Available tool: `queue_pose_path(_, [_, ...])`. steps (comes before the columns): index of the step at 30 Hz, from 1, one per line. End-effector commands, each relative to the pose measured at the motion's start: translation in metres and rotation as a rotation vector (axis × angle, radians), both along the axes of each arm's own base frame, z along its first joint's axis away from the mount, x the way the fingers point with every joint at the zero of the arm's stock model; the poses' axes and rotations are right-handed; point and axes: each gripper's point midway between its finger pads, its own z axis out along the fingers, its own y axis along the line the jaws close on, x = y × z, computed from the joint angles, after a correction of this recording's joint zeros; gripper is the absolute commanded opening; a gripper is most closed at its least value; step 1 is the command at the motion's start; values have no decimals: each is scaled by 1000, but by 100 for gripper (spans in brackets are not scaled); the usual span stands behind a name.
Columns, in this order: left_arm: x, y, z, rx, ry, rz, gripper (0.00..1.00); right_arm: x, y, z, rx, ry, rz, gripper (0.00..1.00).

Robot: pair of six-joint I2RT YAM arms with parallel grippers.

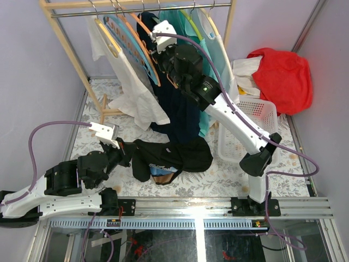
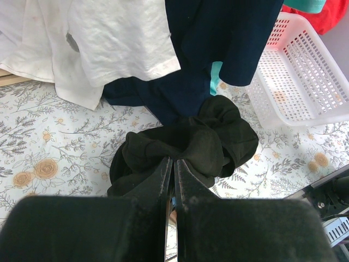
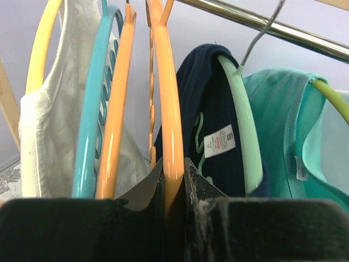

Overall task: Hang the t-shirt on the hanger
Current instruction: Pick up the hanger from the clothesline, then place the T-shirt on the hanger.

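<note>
The black t-shirt (image 1: 174,155) lies bunched on the floral tabletop, with a bit of its blue graphic showing at the near edge. My left gripper (image 1: 126,150) is shut on nothing, above its left edge; in the left wrist view the fingertips (image 2: 170,161) are empty above the crumpled black cloth (image 2: 191,144). The orange hanger (image 1: 143,30) hangs on the rack's rail. My right gripper (image 1: 158,52) is raised to the rack and shut on one orange arm of the hanger (image 3: 169,103), which runs up between the fingers (image 3: 173,172).
The wooden rack (image 1: 60,33) also holds a blue hanger (image 1: 131,43), a white shirt on a yellow hanger (image 1: 131,93), a long navy shirt (image 1: 180,109) and teal shirts (image 1: 210,38). A white basket (image 1: 245,125) and red cloth (image 1: 283,73) are at the right.
</note>
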Motion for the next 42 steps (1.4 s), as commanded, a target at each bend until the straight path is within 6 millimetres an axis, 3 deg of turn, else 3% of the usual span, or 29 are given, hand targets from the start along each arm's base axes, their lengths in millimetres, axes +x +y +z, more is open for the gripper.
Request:
queue_pose_path(1, [2, 0, 13, -62, -9, 17, 0, -27, -37, 60, 139, -43, -26, 0])
queue_pose_path(8, [1, -1, 13, -64, -7, 15, 0, -30, -39, 29, 87, 38, -30, 0])
queue_pose_path(13, [3, 0, 11, -55, -7, 22, 0, -47, -48, 15, 89, 48, 15, 0])
queue_pose_path(14, [2, -1, 11, -54, -6, 20, 0, -55, -56, 20, 98, 41, 22, 0])
queue_pose_path(16, [2, -1, 12, -53, -5, 19, 0, -65, -65, 10, 95, 46, 31, 0])
queue_pose_path(23, [4, 1, 6, -18, 5, 39, 0, -126, -116, 4, 141, 64, 106, 0])
queue_pose_path(30, [7, -4, -6, 52, 26, 55, 0, -187, -186, -30, 166, 171, 101, 0])
queue_pose_path(33, [8, -4, -10, 93, 43, 67, 0, -221, -212, -48, 194, 246, 135, 0])
queue_pose_path(36, [7, -3, -11, 103, 54, 68, 0, -255, -226, -79, 205, 363, 200, 0])
queue_pose_path(42, [6, 15, 10, 77, 49, 115, 0, -302, -247, -136, 222, 568, 257, 0])
